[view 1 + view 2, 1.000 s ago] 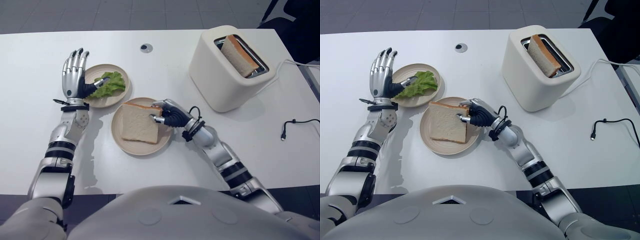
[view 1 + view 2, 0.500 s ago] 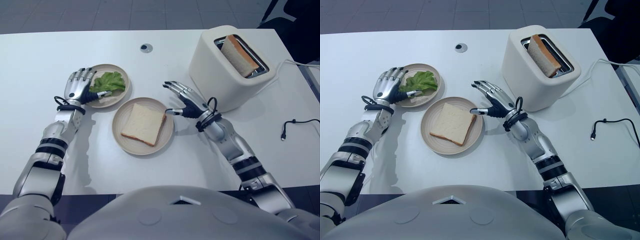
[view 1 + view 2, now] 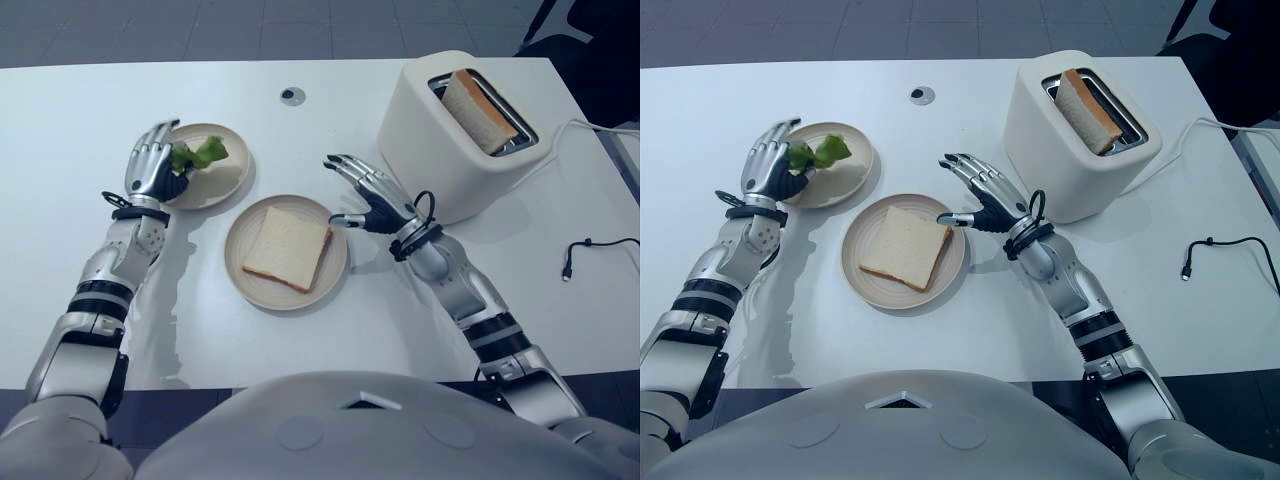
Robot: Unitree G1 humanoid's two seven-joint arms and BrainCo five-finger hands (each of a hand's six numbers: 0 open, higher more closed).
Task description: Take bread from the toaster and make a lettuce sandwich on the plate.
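- left hand [image 3: 152, 170]: fingers curled around the lettuce [image 3: 198, 155], pinching it at its left end
- lettuce is bunched up, its leaf sticking out to the right of the fingers, over the left part of the small plate [image 3: 225, 180]; can't tell if it touches the plate surface
- small plate sits far left on the table [image 3: 80, 110], just up-left of the big plate [image 3: 262, 296], rims close but apart
- one bread slice [image 3: 288, 248] lies flat on the big plate, roughly centred, corners turned a bit off square
- right hand [image 3: 368, 195]: fingers spread, holding nothing, palm turned towards the big plate
- it hangs between the big plate and the toaster [image 3: 440, 150], just right of the plate rim, clear of the bread
- toaster is far right on the table, second slice [image 3: 478, 108] standing in a slot, its top half sticking out, tilted
- toaster cord [image 3: 590, 125] runs off to the right edge
- loose black cable [image 3: 600, 245] lies on the table right of the toaster, well apart from both plates
- small round grommet [image 3: 292, 96] in the tabletop at the far edge, behind the plates
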